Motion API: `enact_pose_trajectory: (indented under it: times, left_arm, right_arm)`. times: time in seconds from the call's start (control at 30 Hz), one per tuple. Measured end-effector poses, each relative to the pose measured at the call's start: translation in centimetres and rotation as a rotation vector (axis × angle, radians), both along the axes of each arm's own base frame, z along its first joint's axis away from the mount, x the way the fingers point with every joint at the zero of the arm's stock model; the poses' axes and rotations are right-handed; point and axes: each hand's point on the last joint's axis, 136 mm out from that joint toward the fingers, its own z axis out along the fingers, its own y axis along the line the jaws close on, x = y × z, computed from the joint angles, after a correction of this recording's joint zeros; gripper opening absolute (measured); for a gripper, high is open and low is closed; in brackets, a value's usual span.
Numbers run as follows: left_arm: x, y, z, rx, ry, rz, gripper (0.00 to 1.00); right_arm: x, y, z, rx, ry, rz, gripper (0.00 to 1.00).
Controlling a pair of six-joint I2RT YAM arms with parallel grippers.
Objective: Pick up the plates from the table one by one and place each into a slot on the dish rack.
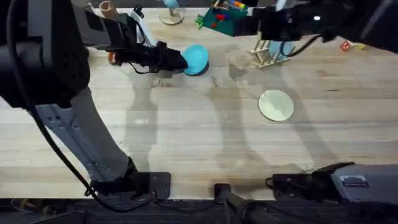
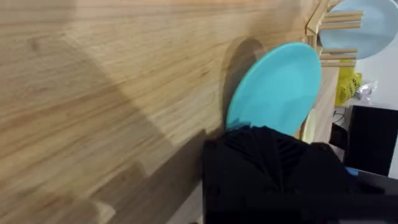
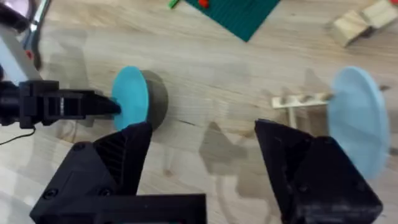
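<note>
The left gripper (image 2: pixel 273 174) shows as a dark black mass at about five o'clock, clamped on the near edge of a turquoise plate (image 2: pixel 277 87). The plate stands tilted above the wooden table (image 2: pixel 112 93), casting a rounded shadow on the planks just beside it. Toward one o'clock, the dish rack (image 2: pixel 329 37) shows its light pegs, with a pale blue plate (image 2: pixel 373 25) apparently standing between them. Something yellow (image 2: pixel 347 87), too small to identify, lies past the table edge.
</note>
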Motion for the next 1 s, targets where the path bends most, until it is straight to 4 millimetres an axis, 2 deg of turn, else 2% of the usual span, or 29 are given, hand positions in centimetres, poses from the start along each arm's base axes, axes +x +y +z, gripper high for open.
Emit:
enact_pose_trajectory:
  times: [0.43, 0.73, 1.0]
  left_arm:
    - [0.0, 0.0, 0.0, 0.000, 0.000, 0.000, 0.039]
    - [0.0, 0.0, 0.0, 0.000, 0.000, 0.000, 0.039]
    - [0.0, 0.0, 0.0, 0.000, 0.000, 0.000, 0.039]
  right_arm:
    - [3.8, 6.8, -4.2, 0.055, 0.105, 0.094, 0.982]
    - [3.8, 9.2, -7.5, 0.123, 0.192, 0.131, 0.919]
    - [4.0, 11.8, -8.5, 0.186, 0.196, 0.169, 0.876]
